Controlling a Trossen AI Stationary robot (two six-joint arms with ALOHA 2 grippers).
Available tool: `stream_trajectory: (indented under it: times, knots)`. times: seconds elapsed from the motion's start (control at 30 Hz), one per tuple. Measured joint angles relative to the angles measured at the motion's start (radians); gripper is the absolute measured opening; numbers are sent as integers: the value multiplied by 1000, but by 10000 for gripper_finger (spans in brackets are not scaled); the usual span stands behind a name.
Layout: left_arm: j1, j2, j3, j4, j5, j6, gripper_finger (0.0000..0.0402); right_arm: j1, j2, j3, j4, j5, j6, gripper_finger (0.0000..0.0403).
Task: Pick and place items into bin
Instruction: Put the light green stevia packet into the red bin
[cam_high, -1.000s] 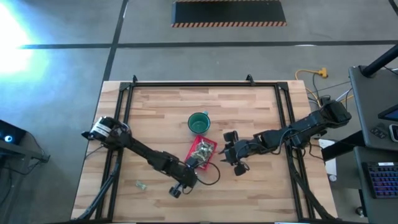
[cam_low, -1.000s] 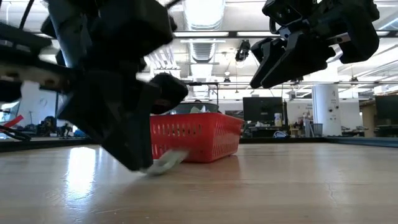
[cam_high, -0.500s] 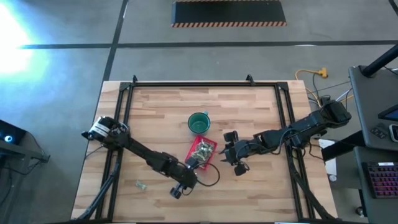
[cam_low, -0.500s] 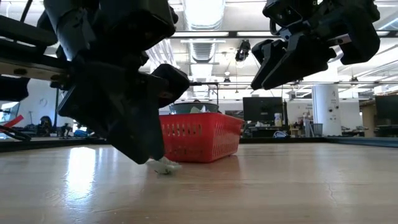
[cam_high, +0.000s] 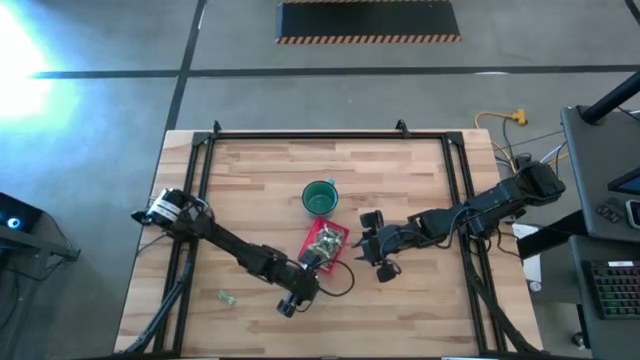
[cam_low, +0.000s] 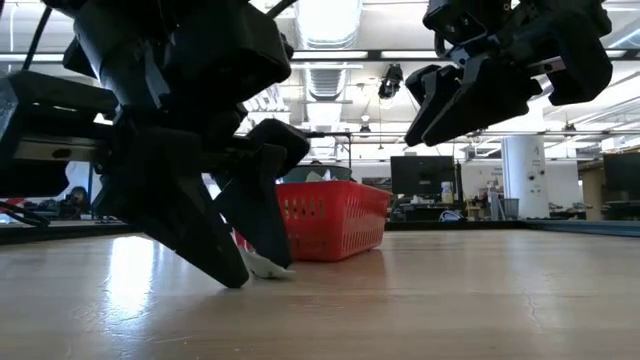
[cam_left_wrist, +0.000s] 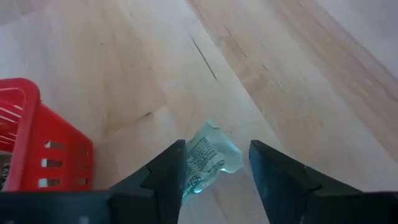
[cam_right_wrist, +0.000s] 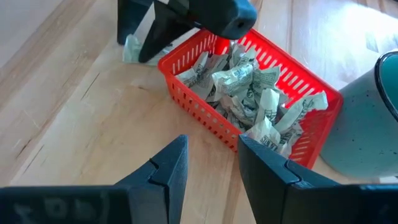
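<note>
The left gripper (cam_left_wrist: 214, 168) is down low on the pale wooden worktop (cam_high: 260, 180), just beside the small oblong red plastic bin (cam_high: 327, 240), at about seven o'clock from it. Its fingers (cam_left_wrist: 166, 171) are spread open, one on each side of a small pale green-and-white wrapped piece (cam_left_wrist: 208, 158) that lies flat on the wood. The piece is not held.

This looks like the picking-up step. Next, the fingers need to close on the piece, lift it, and carry it over the bin's low wall.

The bin is already heaped with many wrapped pieces (cam_right_wrist: 249, 87). One more piece (cam_high: 229, 297) lies well apart, toward eight o'clock from the bin. A round dark-green cup (cam_high: 320, 196) stands just beside the bin, at twelve o'clock.

The right gripper (cam_right_wrist: 211, 165) hangs above the worktop at three o'clock from the bin, fingers open and empty.

Beyond the worktop is a big room with ceiling lights and a grey floor (cam_high: 100, 120).
</note>
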Motion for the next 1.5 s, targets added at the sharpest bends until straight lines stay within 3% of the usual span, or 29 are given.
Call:
stream_trajectory:
  times: [0.17, 0.43, 0.73, 0.83, 1.03, 1.1, 1.37, 1.5]
  knots:
    - [6, -3, 0, -6, 7, 0, 138, 0, 0, -2, 1, -1, 8, 128]
    - [3, -33, 0, -45, -4, 3, 10, 0, 0, -7, -1, -1, 12, 128]
    - [-35, -74, 31, -34, -13, 49, 12, 0, 0, -9, 0, -1, 13, 128]
    - [-55, -109, 29, -31, -132, 85, 13, 0, 0, -11, -1, -1, 15, 128]
    - [-79, -137, 26, -28, -635, 106, 13, 0, 0, -13, 1, -1, 15, 128]
    - [-75, -137, 24, -30, -733, 103, 13, 0, 0, -13, 2, -1, 15, 128]
    - [-43, -137, 6, -27, -681, 104, 13, 0, 0, -14, 3, -1, 15, 128]
    - [-45, -137, -1, -28, -651, 132, 33, 0, 0, -14, 3, 0, 15, 128]
